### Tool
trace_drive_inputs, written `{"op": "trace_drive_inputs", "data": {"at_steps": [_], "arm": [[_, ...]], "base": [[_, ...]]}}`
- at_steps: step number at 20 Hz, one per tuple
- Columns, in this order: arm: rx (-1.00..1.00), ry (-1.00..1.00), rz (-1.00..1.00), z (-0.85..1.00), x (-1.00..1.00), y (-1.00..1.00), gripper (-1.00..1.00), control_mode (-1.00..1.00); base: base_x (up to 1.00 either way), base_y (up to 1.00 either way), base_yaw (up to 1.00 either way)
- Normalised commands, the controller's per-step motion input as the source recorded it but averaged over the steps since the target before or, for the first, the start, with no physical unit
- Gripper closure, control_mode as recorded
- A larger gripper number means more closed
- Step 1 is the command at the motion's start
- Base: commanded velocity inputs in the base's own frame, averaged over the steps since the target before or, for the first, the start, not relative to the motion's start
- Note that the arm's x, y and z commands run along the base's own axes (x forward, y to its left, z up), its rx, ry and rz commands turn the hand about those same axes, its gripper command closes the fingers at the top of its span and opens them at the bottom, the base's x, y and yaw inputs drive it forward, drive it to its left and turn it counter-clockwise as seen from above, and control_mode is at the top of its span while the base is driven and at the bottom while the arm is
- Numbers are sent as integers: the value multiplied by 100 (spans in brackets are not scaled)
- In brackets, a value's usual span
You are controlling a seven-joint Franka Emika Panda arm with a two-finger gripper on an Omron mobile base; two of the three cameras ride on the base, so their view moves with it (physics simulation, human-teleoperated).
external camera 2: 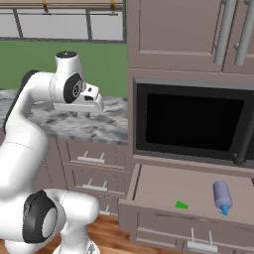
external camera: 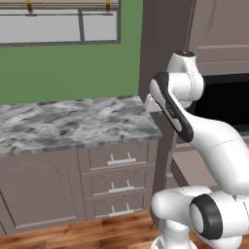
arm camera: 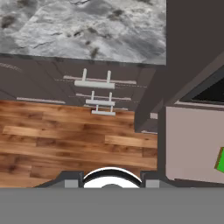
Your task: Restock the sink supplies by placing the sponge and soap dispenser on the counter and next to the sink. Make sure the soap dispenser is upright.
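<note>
Meanwhile soap dispenser (external camera 2: pixel 222 195) lies toppled in the open drawer (external camera 2: pixel 163 191); pincer (external camera 2: pixel 94 106) open, empty.

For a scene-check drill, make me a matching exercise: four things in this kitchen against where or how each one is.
Things:
1. soap dispenser
2. green sponge
3. counter
4. pincer

States:
A. marbled top, left of the tall cabinet
B. lying on its side in the open drawer, nozzle toward the front
C. raised above the counter's edge
D. flat on the open drawer's floor, left of the bottle

Pairs: 1-B, 2-D, 3-A, 4-C
</note>
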Motion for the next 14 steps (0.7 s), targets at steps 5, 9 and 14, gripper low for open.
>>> {"op": "trace_drive_inputs", "data": {"at_steps": [5,9,14], "arm": [[0,0,0,-1,-6,0,-100,-100],[0,1,0,-47,-59,-11,-100,-100],[22,0,0,-56,-100,-98,-100,-100]], "base": [[0,0,0],[0,0,0],[0,0,0]]}}
